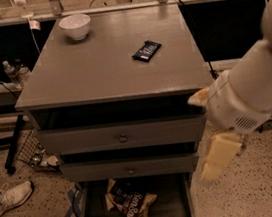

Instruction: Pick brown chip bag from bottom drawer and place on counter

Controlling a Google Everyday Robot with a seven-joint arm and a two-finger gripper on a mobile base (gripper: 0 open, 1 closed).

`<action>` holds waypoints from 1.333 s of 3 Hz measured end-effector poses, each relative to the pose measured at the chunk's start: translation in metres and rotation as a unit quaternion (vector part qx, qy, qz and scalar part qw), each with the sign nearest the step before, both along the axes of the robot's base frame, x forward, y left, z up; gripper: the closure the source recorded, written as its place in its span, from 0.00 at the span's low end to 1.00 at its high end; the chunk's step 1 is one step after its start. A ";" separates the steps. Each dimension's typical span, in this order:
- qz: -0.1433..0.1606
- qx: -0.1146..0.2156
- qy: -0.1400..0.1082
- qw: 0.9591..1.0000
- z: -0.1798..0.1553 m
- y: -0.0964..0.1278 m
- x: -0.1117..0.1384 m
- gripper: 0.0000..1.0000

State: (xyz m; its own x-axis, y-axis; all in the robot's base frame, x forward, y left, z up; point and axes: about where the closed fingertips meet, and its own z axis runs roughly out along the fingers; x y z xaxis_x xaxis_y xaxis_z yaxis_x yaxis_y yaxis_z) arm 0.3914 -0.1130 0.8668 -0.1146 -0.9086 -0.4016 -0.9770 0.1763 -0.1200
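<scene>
The brown chip bag (131, 202) lies crumpled on the floor of the open bottom drawer (182, 202), left of centre. The grey counter (94, 66) tops the cabinet. My white arm (254, 89) reaches in from the right edge. The cream gripper (218, 157) hangs beside the cabinet's right front corner, level with the middle drawer, above and to the right of the bag. It holds nothing that I can see.
A white bowl (75, 26) stands at the counter's back left and a small flat black wrapper (146, 51) lies right of centre. The two upper drawers (122, 137) stand slightly out. A white shoe (7, 198) and a wire basket (31, 151) are on the floor at left.
</scene>
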 end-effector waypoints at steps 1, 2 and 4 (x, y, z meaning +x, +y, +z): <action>0.032 0.013 0.043 0.998 -0.067 0.040 -0.018 0.00; 0.034 0.017 0.044 0.998 -0.070 0.041 -0.017 0.00; 0.053 0.064 0.107 0.991 -0.199 0.075 -0.020 0.00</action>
State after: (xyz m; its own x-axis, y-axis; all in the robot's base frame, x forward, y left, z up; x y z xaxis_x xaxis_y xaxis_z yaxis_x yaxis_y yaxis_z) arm 0.3717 -0.0383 0.6676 -0.1165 -0.8628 -0.4919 -0.9915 0.0721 0.1084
